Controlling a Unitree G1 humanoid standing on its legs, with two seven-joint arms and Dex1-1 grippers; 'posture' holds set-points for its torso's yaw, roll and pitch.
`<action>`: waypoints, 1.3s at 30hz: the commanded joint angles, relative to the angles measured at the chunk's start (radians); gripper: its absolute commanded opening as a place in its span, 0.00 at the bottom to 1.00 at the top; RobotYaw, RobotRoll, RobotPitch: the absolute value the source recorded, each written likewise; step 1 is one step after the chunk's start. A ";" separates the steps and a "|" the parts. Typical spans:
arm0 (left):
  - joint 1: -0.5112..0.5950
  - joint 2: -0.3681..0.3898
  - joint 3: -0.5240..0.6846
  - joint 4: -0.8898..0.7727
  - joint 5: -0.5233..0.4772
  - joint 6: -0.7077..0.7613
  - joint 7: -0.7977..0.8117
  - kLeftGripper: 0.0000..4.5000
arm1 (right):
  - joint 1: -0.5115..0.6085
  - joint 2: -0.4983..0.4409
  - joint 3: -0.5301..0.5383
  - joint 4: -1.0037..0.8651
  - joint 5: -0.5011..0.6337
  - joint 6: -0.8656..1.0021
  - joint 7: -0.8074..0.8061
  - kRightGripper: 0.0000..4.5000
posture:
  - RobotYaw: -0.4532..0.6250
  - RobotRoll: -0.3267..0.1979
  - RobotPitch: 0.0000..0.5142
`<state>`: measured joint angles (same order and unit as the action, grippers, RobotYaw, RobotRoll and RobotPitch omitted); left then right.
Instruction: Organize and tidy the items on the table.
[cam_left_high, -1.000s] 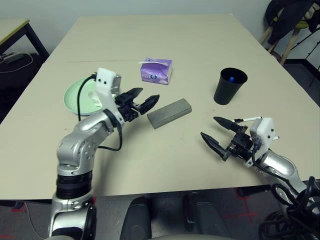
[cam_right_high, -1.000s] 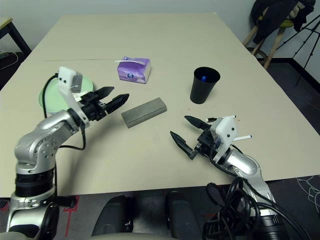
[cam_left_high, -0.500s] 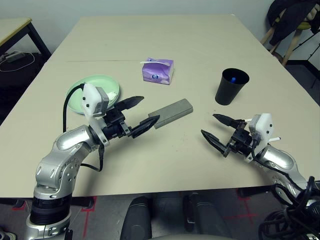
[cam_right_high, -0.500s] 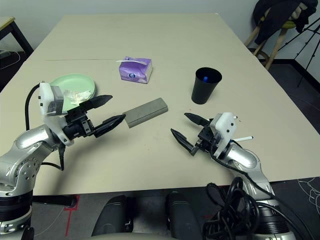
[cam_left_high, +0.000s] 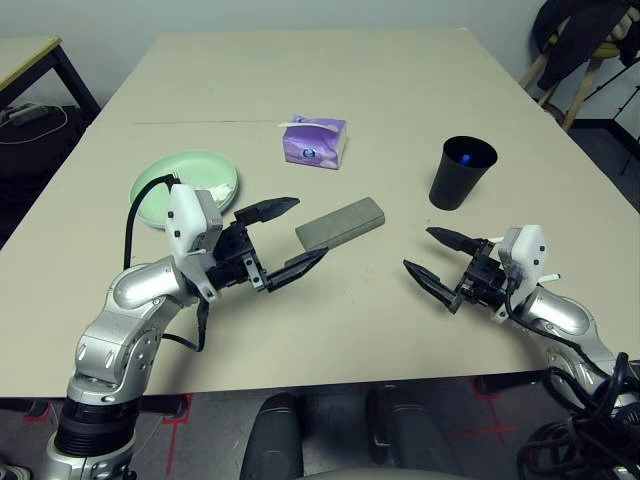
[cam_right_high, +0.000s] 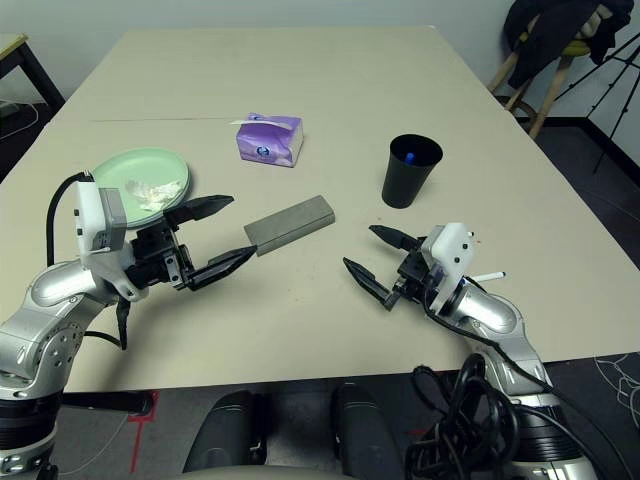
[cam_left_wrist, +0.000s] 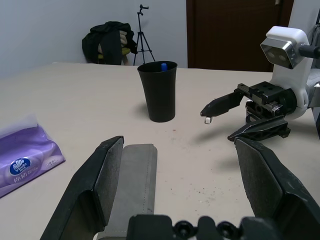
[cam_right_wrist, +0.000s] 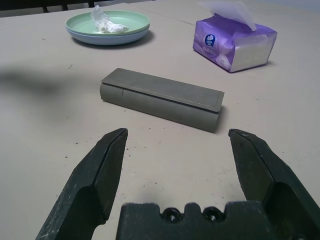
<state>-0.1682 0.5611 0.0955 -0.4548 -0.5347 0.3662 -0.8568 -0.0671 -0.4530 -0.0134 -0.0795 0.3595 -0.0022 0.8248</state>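
Grey glasses case (cam_left_high: 340, 225) lying mid-tabletop (cam_left_high: 330, 110), flanked by the left gripper (cam_left_high: 284, 237) just beside it, jaws spread and empty, right gripper (cam_left_high: 440, 262) likewise gaping, tissue box (cam_left_high: 314, 141), black cup (cam_left_high: 461, 172), green plate (cam_left_high: 150, 186) sitting further out

We're looking at a lab or office-style test room: plain pale walls (cam_left_high: 300, 12) rise right behind the big beige table (cam_left_high: 330, 90), nothing domestic about them. Beyond the table's far right corner, a stool draped with dark clothing (cam_left_high: 585, 30), and a camera tripod (cam_left_wrist: 141, 30) stands beside it. A dark wooden door (cam_left_wrist: 232, 30) sits behind that corner. To the table's far left, a small black-legged side table (cam_left_high: 30, 55) with cables (cam_left_high: 25, 115) underneath.
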 joint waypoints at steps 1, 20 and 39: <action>-0.003 -0.003 -0.013 0.013 0.009 -0.010 0.015 1.00 | -0.001 -0.014 -0.007 0.004 0.000 -0.011 0.019 1.00 | 0.47 0.62 0.18; 0.002 0.001 -0.021 0.032 0.036 -0.046 0.029 1.00 | -0.140 -0.185 -0.018 -0.013 -0.009 0.056 0.131 1.00 | 0.48 0.62 0.17; 0.002 -0.024 -0.063 0.061 0.077 -0.082 0.048 1.00 | -0.414 -0.480 0.103 0.008 -0.155 0.247 0.313 1.00 | 0.48 0.62 0.20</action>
<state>-0.1704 0.5403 0.0531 -0.4109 -0.4688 0.2937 -0.8082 -0.4733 -0.8970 0.0539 -0.0733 0.2406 0.1978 1.0869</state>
